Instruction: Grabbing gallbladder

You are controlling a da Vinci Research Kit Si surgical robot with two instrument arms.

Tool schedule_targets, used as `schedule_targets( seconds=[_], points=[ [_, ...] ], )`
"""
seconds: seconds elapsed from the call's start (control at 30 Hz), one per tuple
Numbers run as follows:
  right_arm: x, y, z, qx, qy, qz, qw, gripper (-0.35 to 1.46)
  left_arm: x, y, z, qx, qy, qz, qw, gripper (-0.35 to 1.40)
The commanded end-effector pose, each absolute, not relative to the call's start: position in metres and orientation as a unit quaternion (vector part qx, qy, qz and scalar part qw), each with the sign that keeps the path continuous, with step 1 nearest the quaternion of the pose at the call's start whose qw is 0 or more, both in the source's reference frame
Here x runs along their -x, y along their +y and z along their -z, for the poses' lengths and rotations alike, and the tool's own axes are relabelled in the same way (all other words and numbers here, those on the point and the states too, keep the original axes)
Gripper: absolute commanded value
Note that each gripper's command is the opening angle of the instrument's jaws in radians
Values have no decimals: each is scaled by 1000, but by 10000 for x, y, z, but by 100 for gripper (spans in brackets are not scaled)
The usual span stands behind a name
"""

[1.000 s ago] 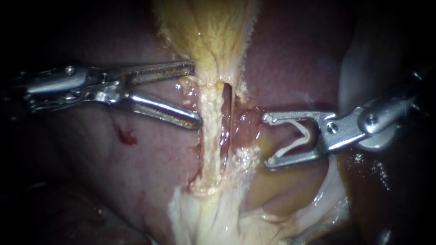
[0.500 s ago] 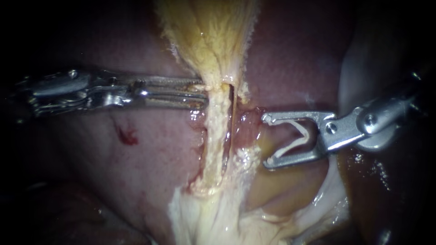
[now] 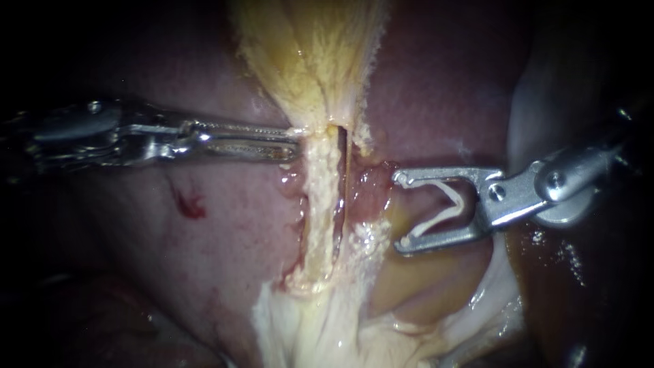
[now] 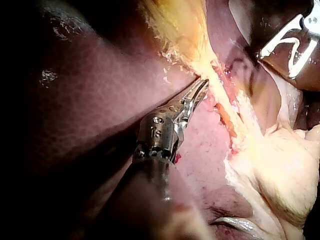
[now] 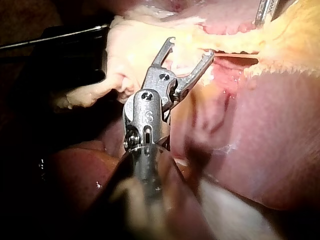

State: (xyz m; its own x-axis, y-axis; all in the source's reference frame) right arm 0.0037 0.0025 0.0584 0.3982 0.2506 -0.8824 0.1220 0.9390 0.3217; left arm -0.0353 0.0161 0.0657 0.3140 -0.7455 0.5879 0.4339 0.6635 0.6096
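Note:
The yellow gallbladder [image 3: 313, 48] narrows downward into a pale strand [image 3: 320, 211] that runs over the pink liver [image 3: 225, 225]. My left instrument [image 3: 294, 144] lies level, its toothed jaws together and nipping the left edge of the gallbladder where it narrows. In the left wrist view the jaw tips of this instrument [image 4: 204, 84] meet the same yellow edge. My right instrument [image 3: 403, 210] stands apart, right of the strand, its jaws wide with a white clip [image 3: 443, 215] seated between them. In the right wrist view, pale tissue lies just ahead of those jaws [image 5: 189, 47].
White fatty tissue [image 3: 320, 327] spreads below the strand. A small red spot [image 3: 191, 204] marks the liver under my left instrument. A brownish pouch [image 3: 422, 279] lies under my right instrument's jaws. Pale tissue [image 3: 538, 88] rises at the far right.
My left instrument's jaws, open a second ago on either side of the gallbladder's left edge, have come together on it, then drawn slightly leftward. My right instrument has stayed put.

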Motion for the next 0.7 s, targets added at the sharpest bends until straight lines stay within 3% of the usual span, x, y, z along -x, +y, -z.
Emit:
schedule_targets(
  seconds=[0.03,0.5,0.7],
  points=[
    [-36,25,-583,-170,547,-39,819,50,351,161,-652,-175,-453,371,792,-35],
    [-35,25,-583,-170,547,-39,819,50,300,185,-583,-182,-458,384,781,-35],
    [-35,25,-583,-171,547,-39,819,49,296,192,-570,-180,-461,395,774,-35]
  ],
)
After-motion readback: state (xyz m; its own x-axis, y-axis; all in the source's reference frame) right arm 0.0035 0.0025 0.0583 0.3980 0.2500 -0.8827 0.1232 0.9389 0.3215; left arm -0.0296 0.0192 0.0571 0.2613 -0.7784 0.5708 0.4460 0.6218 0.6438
